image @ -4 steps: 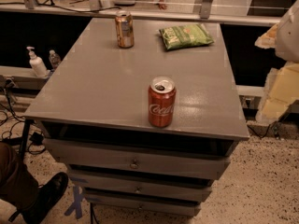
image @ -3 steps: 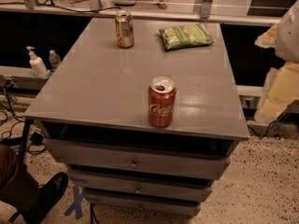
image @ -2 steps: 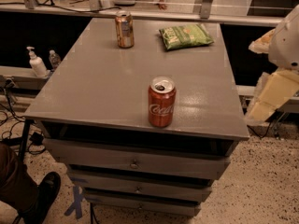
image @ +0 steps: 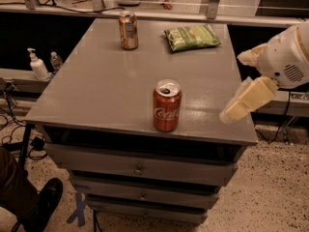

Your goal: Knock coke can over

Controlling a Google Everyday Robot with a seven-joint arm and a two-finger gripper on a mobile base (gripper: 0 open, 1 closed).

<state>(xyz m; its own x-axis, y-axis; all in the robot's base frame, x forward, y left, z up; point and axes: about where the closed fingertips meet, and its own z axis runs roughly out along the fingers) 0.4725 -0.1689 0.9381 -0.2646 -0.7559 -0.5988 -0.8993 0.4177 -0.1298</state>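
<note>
The coke can (image: 167,106), red with white script and a silver top, stands upright near the front edge of the grey table (image: 106,81), a little right of centre. My gripper (image: 244,100), cream-coloured on a white arm, hangs over the table's right front edge, to the right of the can and apart from it, at about the can's height.
A gold can (image: 128,30) stands upright at the back of the table. A green snack bag (image: 191,36) lies at the back right. Drawers (image: 139,169) sit under the tabletop. A soap dispenser (image: 37,65) stands on a ledge to the left. A person's leg and shoe (image: 29,202) are at bottom left.
My arm and gripper have moved left from the right edge of the view toward the table's right front edge. The coke can has not moved.
</note>
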